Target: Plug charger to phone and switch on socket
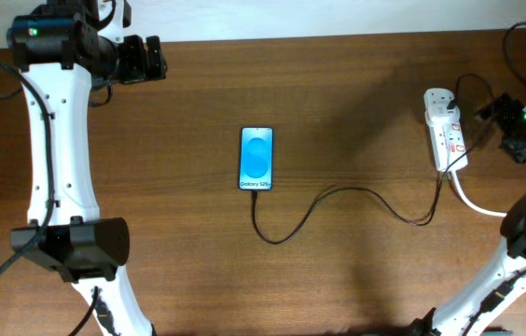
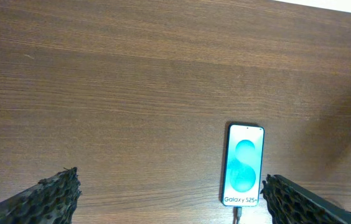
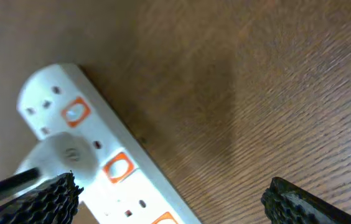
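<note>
The phone [image 1: 256, 159] lies flat mid-table with its blue screen lit; it also shows in the left wrist view [image 2: 244, 165]. The charger cable [image 1: 338, 193] runs from the phone's bottom edge, loops right and reaches the socket [image 1: 447, 131]. Its small plug [image 2: 240, 214] sits at the phone's bottom edge. My left gripper [image 1: 156, 58] is open and empty at the far left corner, well away from the phone [image 2: 172, 202]. My right gripper [image 1: 493, 112] is open just right of the socket. In the right wrist view [image 3: 172, 199] the socket [image 3: 132, 180] with orange-red switches lies under the left finger.
A white plug adapter [image 3: 63, 152] sits in the socket's second outlet. The thick white lead [image 1: 476, 203] curves off to the right. The robots' black cables [image 1: 473, 89] hang near the socket. The table's far edge [image 1: 338, 35] meets a white wall.
</note>
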Robot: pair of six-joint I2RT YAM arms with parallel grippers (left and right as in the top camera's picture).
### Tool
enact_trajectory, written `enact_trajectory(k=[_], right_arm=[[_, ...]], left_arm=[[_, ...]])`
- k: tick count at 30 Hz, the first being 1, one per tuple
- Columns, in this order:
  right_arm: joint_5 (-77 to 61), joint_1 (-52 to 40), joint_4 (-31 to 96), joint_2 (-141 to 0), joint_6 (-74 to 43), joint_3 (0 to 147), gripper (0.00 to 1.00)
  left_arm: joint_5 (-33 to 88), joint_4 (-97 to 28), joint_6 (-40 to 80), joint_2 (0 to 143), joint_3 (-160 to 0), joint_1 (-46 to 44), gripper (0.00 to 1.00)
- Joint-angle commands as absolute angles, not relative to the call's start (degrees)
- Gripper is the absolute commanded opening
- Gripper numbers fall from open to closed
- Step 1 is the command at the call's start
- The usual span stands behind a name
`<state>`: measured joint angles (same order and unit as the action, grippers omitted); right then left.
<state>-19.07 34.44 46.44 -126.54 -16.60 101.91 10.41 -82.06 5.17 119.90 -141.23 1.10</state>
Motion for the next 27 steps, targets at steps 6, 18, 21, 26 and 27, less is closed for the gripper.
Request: enact_trajectory(k=[6, 18, 21, 26, 27], right_arm=[[-16.0, 33.0, 46.5, -129.9, -16.8, 101.8, 0.98], [-12.7, 30.8, 47.0, -131.1, -16.4, 101.8, 0.98], [-11.1, 30.2, 46.7, -131.9, -15.0, 101.8, 0.98], [-10.0, 28.5, 46.4, -132.9, -13.8, 101.8, 0.98], [-9.8, 28.3, 46.3, -133.1, -13.8, 101.8, 0.98]], left_arm=[[10.0, -82.0, 4.9, 120.3, -141.3, 1.3, 0.99], [10.0, -82.0, 4.9, 120.3, -141.3, 1.3, 0.99], [10.0, -82.0, 4.9, 120.3, -141.3, 1.3, 0.99], [10.0, -82.0, 4.9, 120.3, -141.3, 1.3, 0.99], [10.0, -82.0, 4.9, 120.3, -141.3, 1.3, 0.99]])
